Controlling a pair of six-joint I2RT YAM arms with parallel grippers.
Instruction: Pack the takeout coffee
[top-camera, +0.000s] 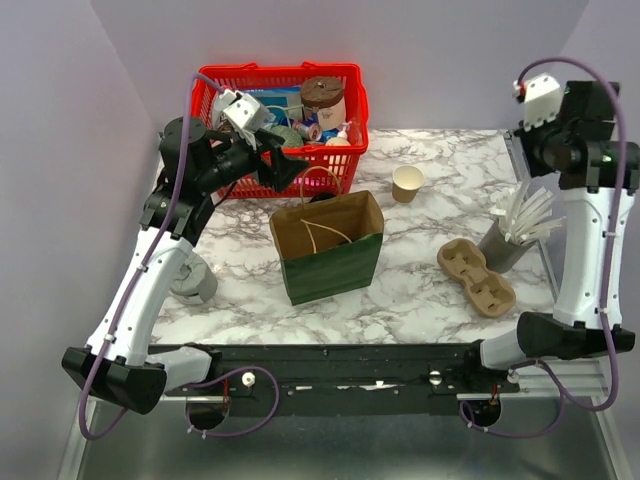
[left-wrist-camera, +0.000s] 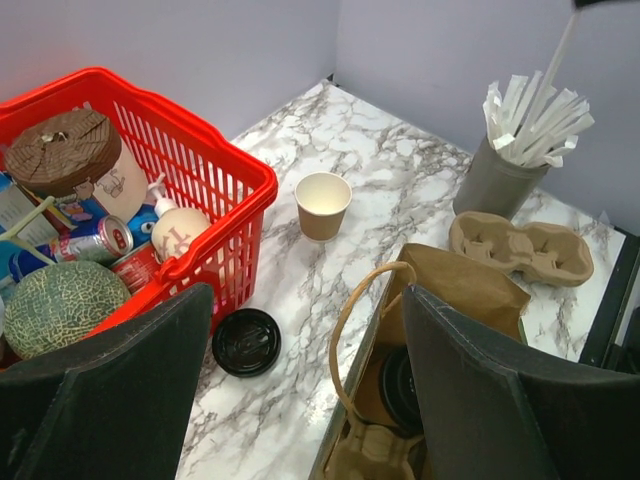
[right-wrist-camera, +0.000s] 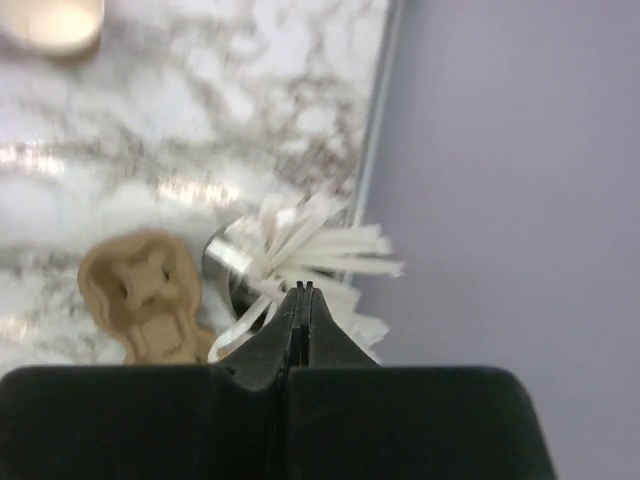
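Observation:
The takeout coffee, a small tan paper cup (top-camera: 407, 183) with a white inside, stands open on the marble top right of the red basket; it also shows in the left wrist view (left-wrist-camera: 323, 205). A green and brown paper bag (top-camera: 325, 245) stands open mid-table, with a pulp carrier and something dark and round inside (left-wrist-camera: 400, 390). My left gripper (top-camera: 285, 165) is open and empty, above the bag's far edge (left-wrist-camera: 310, 400). My right gripper (right-wrist-camera: 304, 287) is shut on a thin white straw, raised high over the straw holder.
The red basket (top-camera: 345, 150) at the back holds a pale cup with a brown lid (top-camera: 323, 97), a melon (left-wrist-camera: 60, 305) and cans. A black lid (left-wrist-camera: 246, 342) lies beside it. A two-cup pulp carrier (top-camera: 476, 273) and a grey straw holder (top-camera: 510, 235) stand at the right; a grey cylinder (top-camera: 195, 280) at the left.

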